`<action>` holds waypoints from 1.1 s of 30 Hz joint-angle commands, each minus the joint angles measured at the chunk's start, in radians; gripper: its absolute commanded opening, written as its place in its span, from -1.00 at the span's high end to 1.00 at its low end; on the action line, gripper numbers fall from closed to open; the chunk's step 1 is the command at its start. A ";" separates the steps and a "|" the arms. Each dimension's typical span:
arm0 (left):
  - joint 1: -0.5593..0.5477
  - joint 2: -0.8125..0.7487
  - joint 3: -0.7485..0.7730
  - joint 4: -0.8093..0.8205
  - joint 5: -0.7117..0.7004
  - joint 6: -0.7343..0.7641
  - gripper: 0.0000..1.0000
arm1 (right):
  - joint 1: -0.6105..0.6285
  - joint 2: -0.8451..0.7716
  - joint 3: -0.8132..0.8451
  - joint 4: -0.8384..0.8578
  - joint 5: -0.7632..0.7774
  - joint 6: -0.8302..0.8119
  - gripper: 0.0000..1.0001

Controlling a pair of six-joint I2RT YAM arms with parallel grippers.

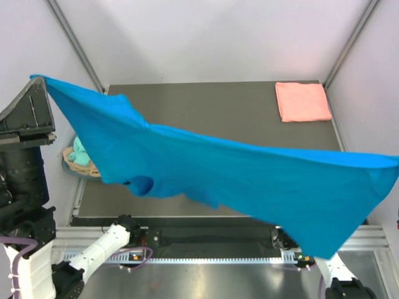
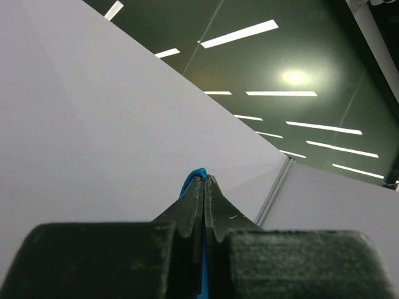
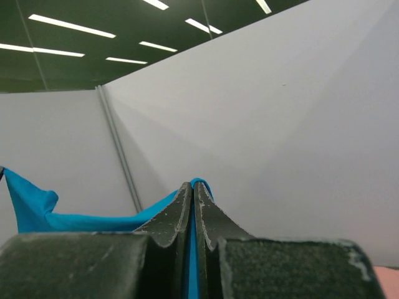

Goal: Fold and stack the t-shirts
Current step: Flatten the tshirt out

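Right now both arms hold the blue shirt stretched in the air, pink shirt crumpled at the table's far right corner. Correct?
Not crumpled: the pink shirt lies folded flat at the table's far right corner, as the top external view shows. The blue shirt does hang stretched between both shut jaws.

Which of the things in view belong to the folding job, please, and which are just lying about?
For the job:
- blue shirt, held up, spread between the left end effector and the right end effector
- pink shirt, folded, at the far right

Lying about:
- tub on the left, with cloths in it
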 commanded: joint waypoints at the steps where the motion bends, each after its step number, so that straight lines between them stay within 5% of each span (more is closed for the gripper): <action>1: 0.020 0.117 0.066 0.013 0.030 0.011 1.00 | -0.006 0.090 -0.041 0.061 0.013 0.019 1.00; 7: 0.020 0.341 0.103 0.087 -0.064 0.207 1.00 | 0.003 0.191 -0.288 0.231 0.112 -0.057 1.00; 17: 0.026 0.483 -0.534 0.432 -0.204 0.293 1.00 | -0.003 0.256 -1.133 0.796 0.050 0.016 1.00; 20: 0.045 0.647 -0.587 0.530 -0.207 0.292 1.00 | -0.007 0.397 -1.274 1.034 0.025 0.039 1.00; 26: 0.072 1.027 -0.474 0.582 -0.193 0.262 1.00 | -0.043 0.884 -1.249 1.396 -0.102 0.122 1.00; 33: 0.086 1.243 -0.322 0.607 -0.179 0.252 1.00 | -0.050 1.234 -0.944 1.329 -0.165 0.130 1.00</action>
